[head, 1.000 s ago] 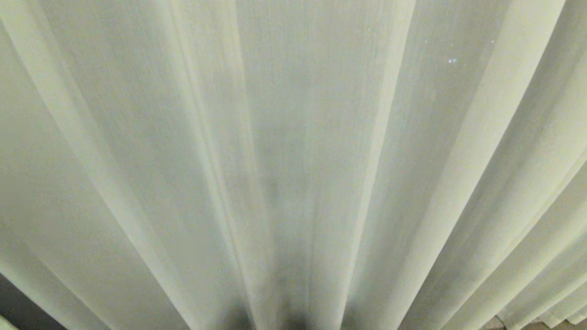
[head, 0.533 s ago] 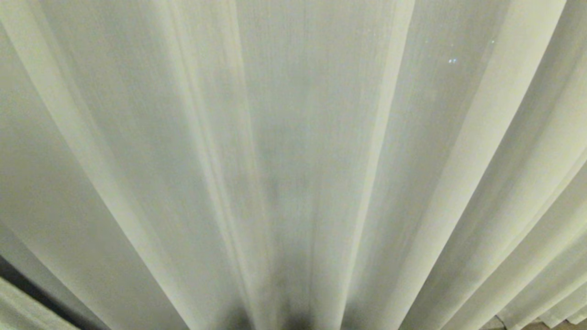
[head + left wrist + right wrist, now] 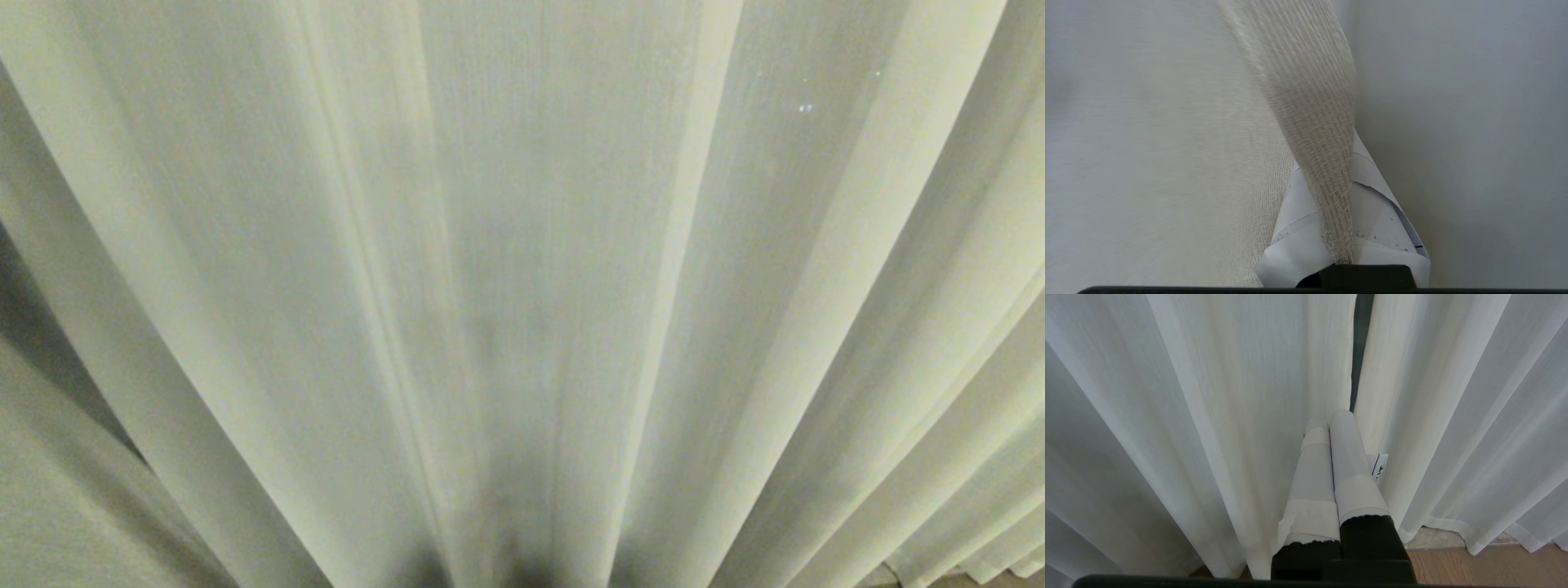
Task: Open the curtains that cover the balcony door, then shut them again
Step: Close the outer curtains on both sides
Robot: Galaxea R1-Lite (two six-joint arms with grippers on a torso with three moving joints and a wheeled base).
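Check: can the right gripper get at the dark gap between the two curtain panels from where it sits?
Probably yes. The right gripper, shut and empty, points at the dark gap between the curtains, with nothing between. The left gripper is shut on a fold elsewhere.

Setting: domestic interior, likely living room or bedroom at balcony opening. Evidence: floor-length cream curtains (image 3: 522,245) in semi-sheer woven fabric, deep vertical pleats, hemmed lower edges reaching floor. Narrow dark gap between two panels in right wrist view: dark balcony door (image 3: 1361,339) behind. Wood-look plank floor (image 3: 1474,567) under hems, pale stone-like sill strip (image 3: 1433,537) at curtain line. No industrial or commercial fittings visible; finishes consistent with home.
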